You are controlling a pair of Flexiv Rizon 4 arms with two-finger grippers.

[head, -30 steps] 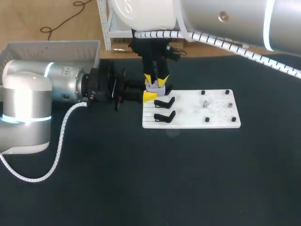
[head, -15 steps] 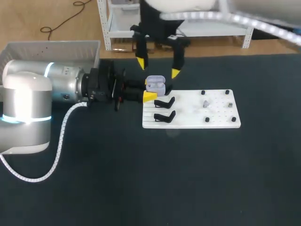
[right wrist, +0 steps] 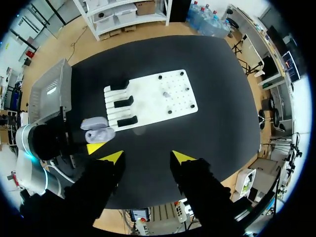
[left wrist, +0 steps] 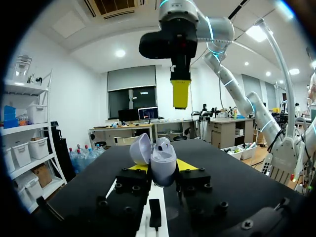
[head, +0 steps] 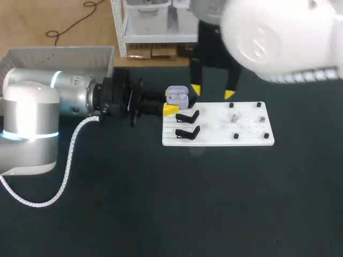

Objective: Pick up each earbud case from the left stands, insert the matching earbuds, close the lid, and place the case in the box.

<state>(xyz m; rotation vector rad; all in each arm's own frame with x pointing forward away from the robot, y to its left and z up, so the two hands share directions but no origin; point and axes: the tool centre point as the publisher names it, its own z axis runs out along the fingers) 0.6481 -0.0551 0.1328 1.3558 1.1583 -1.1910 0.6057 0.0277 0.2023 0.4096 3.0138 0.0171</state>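
Observation:
A pale lilac earbud case (head: 177, 97) with its lid up is held at the left end of the white board (head: 241, 136); my left gripper (head: 171, 107) is shut on it from both sides. In the left wrist view the case (left wrist: 159, 157) stands upright between that gripper's (left wrist: 162, 169) yellow tips. My right gripper (head: 212, 92) hangs well above the board, open and with nothing in it. From the right wrist view, that gripper (right wrist: 147, 157) looks down on the case (right wrist: 97, 130) and board (right wrist: 148, 101). A small grey earbud (head: 234, 118) lies among the board's pegs.
Three black stands (head: 187, 116) (head: 187, 131) sit on the board's left part. A grey box (head: 59, 53) stands at the table's far left, behind my left arm. Black pegs (head: 236, 136) dot the board's right part.
My right gripper has risen from the case, where its fingers stood close together, opened wide and moved up and to the right. The left arm and the case have kept still.

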